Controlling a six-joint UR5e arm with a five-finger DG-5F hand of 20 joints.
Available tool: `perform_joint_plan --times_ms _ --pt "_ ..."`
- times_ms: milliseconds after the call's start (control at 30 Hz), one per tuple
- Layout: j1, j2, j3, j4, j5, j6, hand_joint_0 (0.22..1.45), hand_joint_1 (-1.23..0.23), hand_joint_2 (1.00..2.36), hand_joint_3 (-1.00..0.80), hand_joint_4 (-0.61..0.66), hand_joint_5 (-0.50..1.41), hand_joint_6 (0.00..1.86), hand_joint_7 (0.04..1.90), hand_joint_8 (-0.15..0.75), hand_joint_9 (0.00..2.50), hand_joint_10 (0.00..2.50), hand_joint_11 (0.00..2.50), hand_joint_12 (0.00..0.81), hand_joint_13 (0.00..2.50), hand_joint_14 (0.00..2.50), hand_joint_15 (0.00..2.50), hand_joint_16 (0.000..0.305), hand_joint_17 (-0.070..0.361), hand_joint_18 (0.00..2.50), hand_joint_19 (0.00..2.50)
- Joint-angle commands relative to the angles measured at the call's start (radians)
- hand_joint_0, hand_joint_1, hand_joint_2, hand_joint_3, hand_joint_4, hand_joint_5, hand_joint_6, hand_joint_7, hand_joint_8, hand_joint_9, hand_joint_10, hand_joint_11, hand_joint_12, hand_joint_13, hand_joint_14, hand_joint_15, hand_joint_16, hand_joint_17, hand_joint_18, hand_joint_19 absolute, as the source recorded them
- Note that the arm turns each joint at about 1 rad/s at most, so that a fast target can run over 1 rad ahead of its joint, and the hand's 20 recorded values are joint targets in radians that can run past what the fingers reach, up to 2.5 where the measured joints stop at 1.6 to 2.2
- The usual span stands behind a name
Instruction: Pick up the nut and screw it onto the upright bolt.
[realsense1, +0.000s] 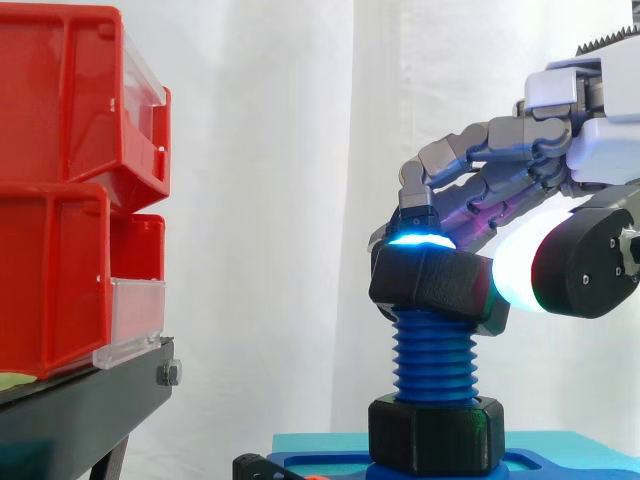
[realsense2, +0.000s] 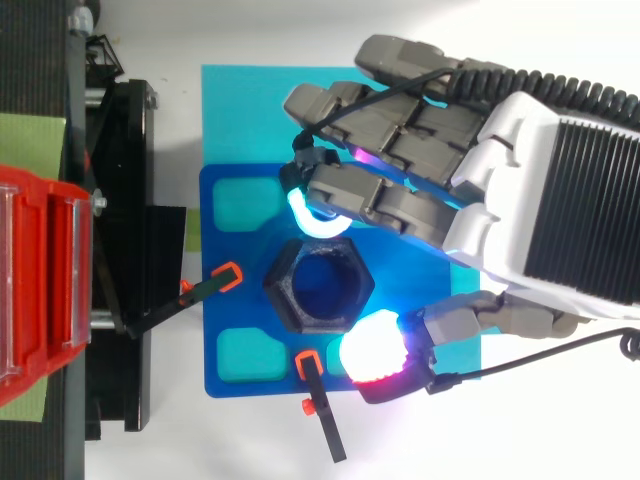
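Note:
A black hexagonal nut (realsense1: 436, 285) (realsense2: 319, 284) sits tilted on top of the upright blue threaded bolt (realsense1: 435, 362). My hand (realsense1: 520, 170) (realsense2: 470, 190) reaches in from the right and pinches the nut between a cyan-glowing fingertip (realsense2: 305, 216) on one side and the white-red glowing thumb pad (realsense2: 374, 349) on the other. A second black nut (realsense1: 436, 433) sits at the bolt's foot on the blue base plate (realsense2: 240, 290). Through the upper nut's hole I see the blue bolt top (realsense2: 322, 288).
Red bins (realsense1: 70, 180) are stacked on a black stand (realsense1: 90, 400) at the left. Two black clamps with orange tips (realsense2: 215, 282) (realsense2: 315, 385) hold the base plate, which lies on a cyan sheet (realsense2: 250, 110).

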Motion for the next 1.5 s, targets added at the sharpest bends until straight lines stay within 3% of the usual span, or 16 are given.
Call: perform_joint_plan --times_ms 0,700,1133,1467 --pt "0.000 0.000 0.000 0.000 0.000 -0.001 0.55 -0.58 1.01 -0.42 0.34 -0.17 0.59 1.23 0.330 0.51 0.00 0.00 0.304 0.65 0.00 0.00 0.034 0.076 0.49 0.00" --pt "0.002 0.000 0.012 0.000 -0.005 0.002 0.55 -0.58 1.01 -0.42 0.33 -0.17 0.59 1.22 0.330 0.51 0.00 0.00 0.303 0.67 0.00 0.00 0.033 0.075 0.51 0.00" --pt "-0.012 0.000 0.012 0.003 -0.038 0.001 0.55 -0.58 1.01 -0.42 0.33 -0.17 0.59 1.22 0.330 0.51 0.00 0.00 0.300 0.69 0.00 0.00 0.033 0.074 0.52 0.01" --pt "-0.017 -0.001 0.012 0.001 -0.032 -0.001 0.56 -0.58 1.01 -0.42 0.34 -0.17 0.59 1.23 0.332 0.53 0.00 0.00 0.298 0.71 0.00 0.01 0.032 0.073 0.54 0.01"
